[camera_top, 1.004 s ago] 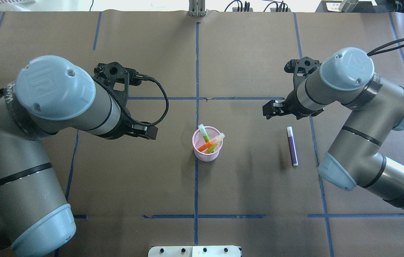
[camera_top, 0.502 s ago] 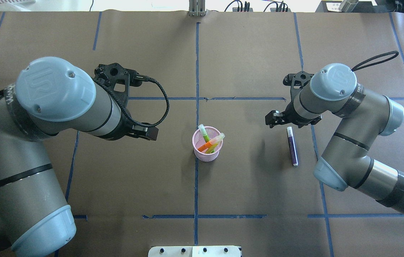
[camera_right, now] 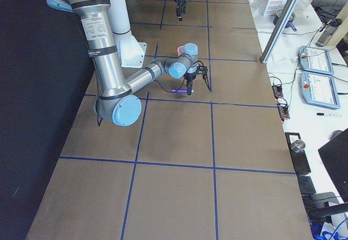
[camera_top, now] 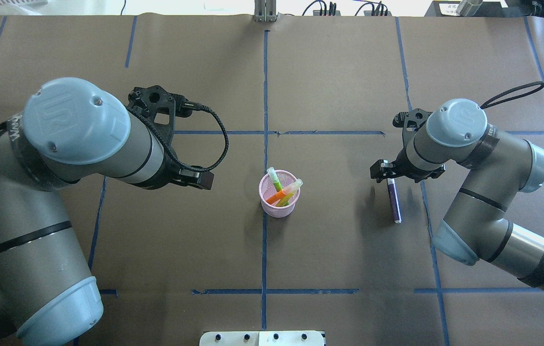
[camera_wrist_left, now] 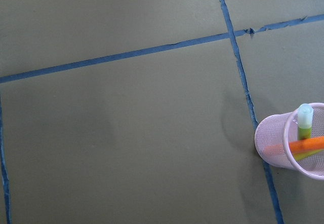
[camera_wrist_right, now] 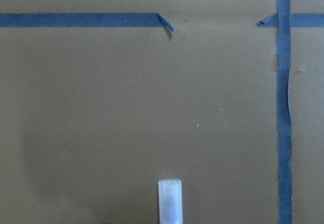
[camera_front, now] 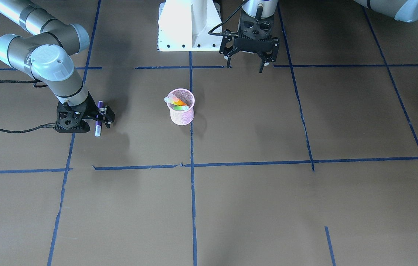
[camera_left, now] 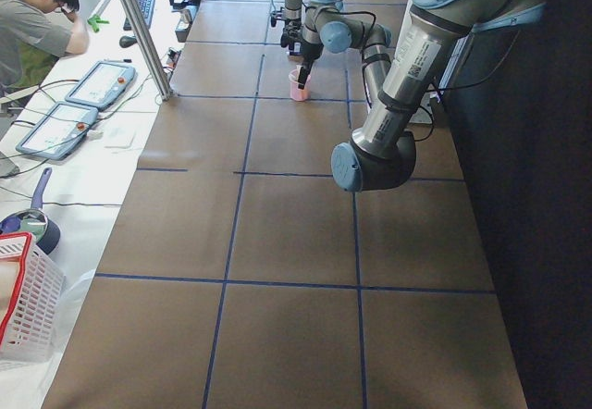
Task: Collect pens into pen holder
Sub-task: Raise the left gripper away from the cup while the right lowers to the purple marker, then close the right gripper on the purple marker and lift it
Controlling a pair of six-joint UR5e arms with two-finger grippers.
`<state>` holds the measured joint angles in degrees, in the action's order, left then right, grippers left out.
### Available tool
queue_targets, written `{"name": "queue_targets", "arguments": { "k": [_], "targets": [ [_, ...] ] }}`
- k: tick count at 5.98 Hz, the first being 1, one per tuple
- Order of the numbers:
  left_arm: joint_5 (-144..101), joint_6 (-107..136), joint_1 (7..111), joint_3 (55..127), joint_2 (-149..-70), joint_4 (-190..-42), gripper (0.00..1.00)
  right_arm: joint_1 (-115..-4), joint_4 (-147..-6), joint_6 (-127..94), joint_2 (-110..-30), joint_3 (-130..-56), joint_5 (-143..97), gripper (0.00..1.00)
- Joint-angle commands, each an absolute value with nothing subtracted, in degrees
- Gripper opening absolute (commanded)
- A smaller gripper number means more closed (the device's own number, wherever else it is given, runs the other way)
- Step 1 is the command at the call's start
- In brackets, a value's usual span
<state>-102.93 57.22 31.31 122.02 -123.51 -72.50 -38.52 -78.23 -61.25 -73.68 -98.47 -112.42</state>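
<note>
the purple pen (camera_top: 395, 204) lies flat on the brown-papered bench (camera_top: 339, 264), well to the robot's right of the pink mesh pen holder (camera_top: 279, 207), its pale end pointing away from the robot. the right claw (camera_front: 102, 119) is low over that pale-end half, its jaws parted with one finger on either side of the pen; whether they touch it cannot be told. the right wrist view shows only the pale cap at its bottom edge. the holder stands upright on a blue tape line, with the green pen (camera_top: 276, 179) and the orange pen (camera_top: 278, 195) leaning inside it, pale ends up. the left claw (camera_front: 247, 62) hangs above the bench near the robot's base, jaws spread wide and holding nothing.
</note>
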Motion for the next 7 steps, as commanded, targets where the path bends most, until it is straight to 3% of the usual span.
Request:
{"name": "queue_targets", "arguments": {
  "k": [1, 4, 7],
  "targets": [
    [-102.92, 57.22, 31.29, 121.99, -123.57, -72.60, 1.00, -37.45, -78.22, -61.26, -73.83, -98.53, -112.41, 0.90],
    [-102.92, 57.13, 31.29, 121.99, -123.49, -72.60, 1.00, -37.00, -78.22, -61.17, -73.83, -99.05, -112.50, 0.64],
    [-102.92, 57.13, 31.29, 121.99, -123.49, -72.60, 1.00, -36.39, -78.22, -61.17, -74.00, -98.79, -112.41, 0.62]
  ]
}}
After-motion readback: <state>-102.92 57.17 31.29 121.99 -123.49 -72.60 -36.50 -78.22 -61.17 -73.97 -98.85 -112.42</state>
